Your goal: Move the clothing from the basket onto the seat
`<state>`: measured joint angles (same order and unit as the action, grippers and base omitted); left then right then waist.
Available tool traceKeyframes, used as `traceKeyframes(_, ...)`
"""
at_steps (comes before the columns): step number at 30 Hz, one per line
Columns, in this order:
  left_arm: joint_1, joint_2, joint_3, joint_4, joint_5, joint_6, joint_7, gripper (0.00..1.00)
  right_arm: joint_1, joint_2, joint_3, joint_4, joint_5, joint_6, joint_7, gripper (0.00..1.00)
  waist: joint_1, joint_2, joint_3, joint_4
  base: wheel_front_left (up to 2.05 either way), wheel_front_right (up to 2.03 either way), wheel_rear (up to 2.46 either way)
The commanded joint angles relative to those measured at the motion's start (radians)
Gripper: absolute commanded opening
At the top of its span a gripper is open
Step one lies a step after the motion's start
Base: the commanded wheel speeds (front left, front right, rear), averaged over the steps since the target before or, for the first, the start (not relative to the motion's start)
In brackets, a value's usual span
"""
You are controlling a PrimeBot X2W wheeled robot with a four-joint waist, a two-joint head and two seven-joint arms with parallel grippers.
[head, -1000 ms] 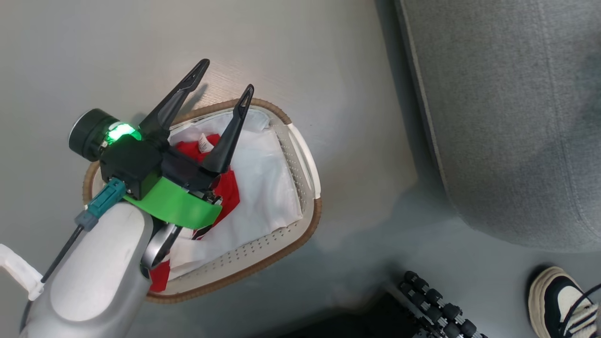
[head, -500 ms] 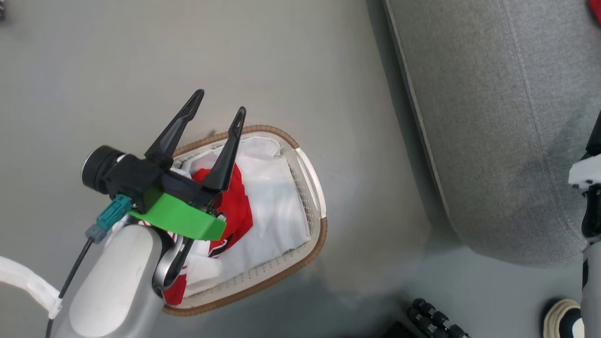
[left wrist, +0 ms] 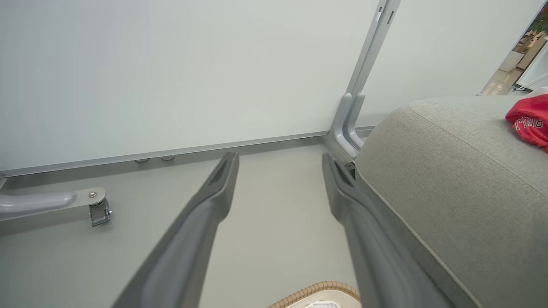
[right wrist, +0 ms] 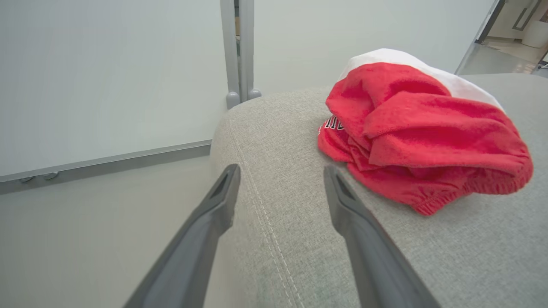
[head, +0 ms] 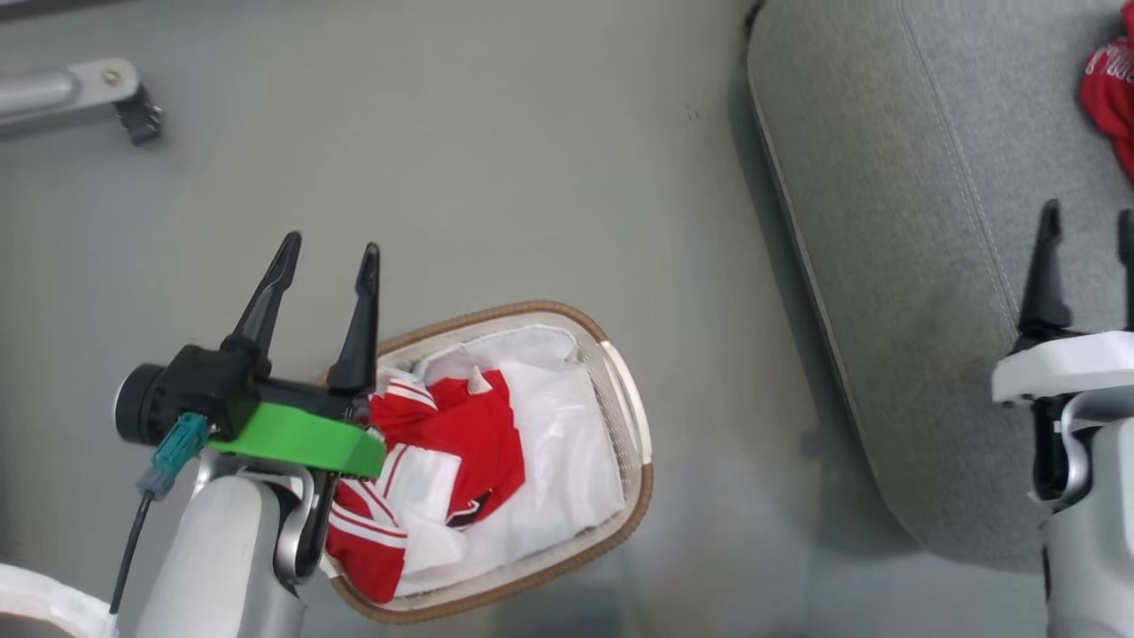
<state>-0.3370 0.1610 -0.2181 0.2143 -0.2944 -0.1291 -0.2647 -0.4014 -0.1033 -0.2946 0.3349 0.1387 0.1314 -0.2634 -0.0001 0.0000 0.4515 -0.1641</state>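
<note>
One red-and-white clothing bundle (head: 469, 434) lies in the basket (head: 645, 496) on the white liner (head: 567, 470), just beside the base of the left gripper (head: 329, 248). That gripper is spread apart and empty, with its fingers over bare floor (head: 532, 177). A second red garment (right wrist: 419, 137) rests on the seat (head: 886, 266), just ahead and right of the right gripper (head: 1090, 213), which is likewise spread and empty.

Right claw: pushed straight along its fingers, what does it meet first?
Probably the grey fabric seat cushion near its edge; the crumpled red garment lies right of that line. Depth unclear.
</note>
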Motion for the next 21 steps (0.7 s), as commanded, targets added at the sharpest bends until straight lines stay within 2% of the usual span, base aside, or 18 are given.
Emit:
traceKeyframes(1,0.024,-0.01,0.021,0.014,0.014,-0.003,0.001,1.0,0.013,0.002,0.02,-0.001,-0.002,-0.001,-0.002,1.0,0.0001,0.0,-0.074,0.062,0.0,0.0,0.0)
traceKeyframes(14,0.094,-0.057,0.171,0.149,0.086,-0.003,0.001,1.0,0.024,0.017,0.284,0.061,0.018,-0.001,-0.002,1.0,0.0001,0.0,-0.2,0.13,0.0,0.0,0.0)
traceKeyframes(21,0.111,-0.075,0.256,0.2,0.124,-0.003,0.0,1.0,0.031,0.031,0.358,0.078,0.019,-0.001,-0.002,1.0,0.0001,0.0,-0.244,0.139,0.0,0.0,0.0)
